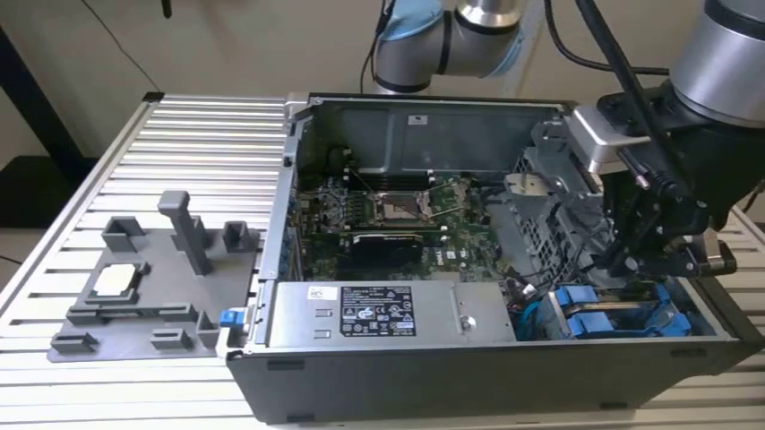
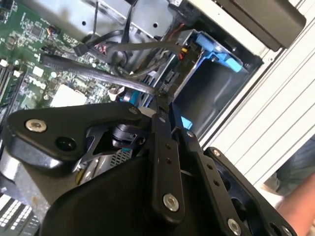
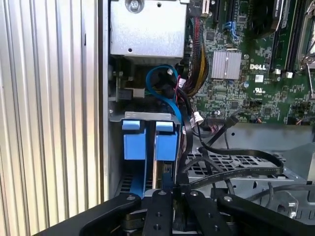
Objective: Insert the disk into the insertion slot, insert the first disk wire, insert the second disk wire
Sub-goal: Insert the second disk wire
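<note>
Two blue carrier fronts sit side by side in the grey metal drive cage (image 3: pixel 142 116) at the case's front corner on the exterior view's right. The disk (image 3: pixel 166 141) is the one in line with my fingers, seated in the insertion slot (image 1: pixel 622 318); its silver body is hidden. My gripper (image 3: pixel 168 181) reaches down at the disk's rear end, with its jaws drawn together on the black connector of a flat disk wire (image 2: pixel 93 73). That wire runs back over the motherboard. In the exterior view the gripper (image 1: pixel 646 273) hangs just above the blue carriers (image 1: pixel 597 315).
The open computer case (image 1: pixel 478 376) lies on a slatted aluminium table (image 1: pixel 179 143). A grey box with a white label (image 1: pixel 382 313) sits beside the cage. Loose black and blue cables (image 3: pixel 165 88) crowd the gap there. A grey plastic fixture (image 1: pixel 143 287) stands on the exterior view's left.
</note>
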